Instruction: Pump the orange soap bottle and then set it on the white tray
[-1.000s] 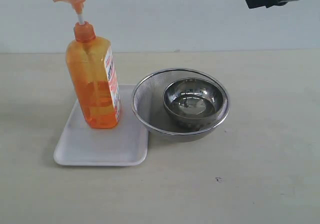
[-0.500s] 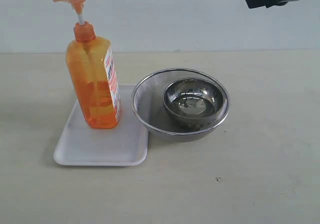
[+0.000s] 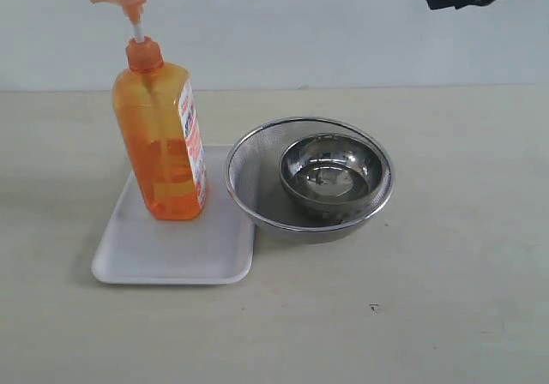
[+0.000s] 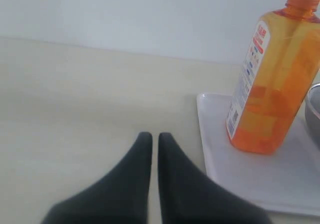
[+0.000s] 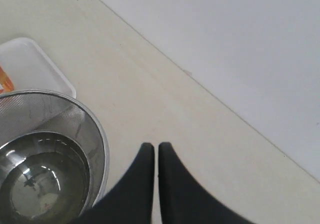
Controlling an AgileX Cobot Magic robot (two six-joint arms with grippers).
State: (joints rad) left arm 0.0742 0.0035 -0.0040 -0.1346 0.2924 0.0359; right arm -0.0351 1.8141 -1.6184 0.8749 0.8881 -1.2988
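The orange soap bottle (image 3: 160, 144) stands upright on the white tray (image 3: 184, 260), toward the tray's back half, its label turned to the side where a round steel mesh strainer (image 3: 249, 174) meets the tray. The strainer's rim overlaps the tray's edge and a polished steel bowl (image 3: 296, 157) sits inside it. The pump head is raised on its white stem, the spout pointing away from the strainer.

Both hands are empty. The left hand (image 4: 151, 136) hovers low over bare desk on the side of the tray away from the strainer, fingers pressed together. The right hand (image 5: 152, 146) is lifted high, well apart from the tray and beyond the strainer, its fingers likewise drawn together.

Judged from how things lie, the placing is done; whether the pump has been pressed cannot be told. What remains is to leave the bottle alone. It is tall and narrow-footed, so any move near the tray should stay wide of the pump head and go up and away, not across. If a press is needed, a hand with fingers together should come straight down on the pump head, so the bottle is not tipped toward the strainer.

The desk (image 3: 446, 255) is pale, matte and flat, with a small dark speck in front of the strainer. Behind it rises a plain light wall (image 3: 326, 33).
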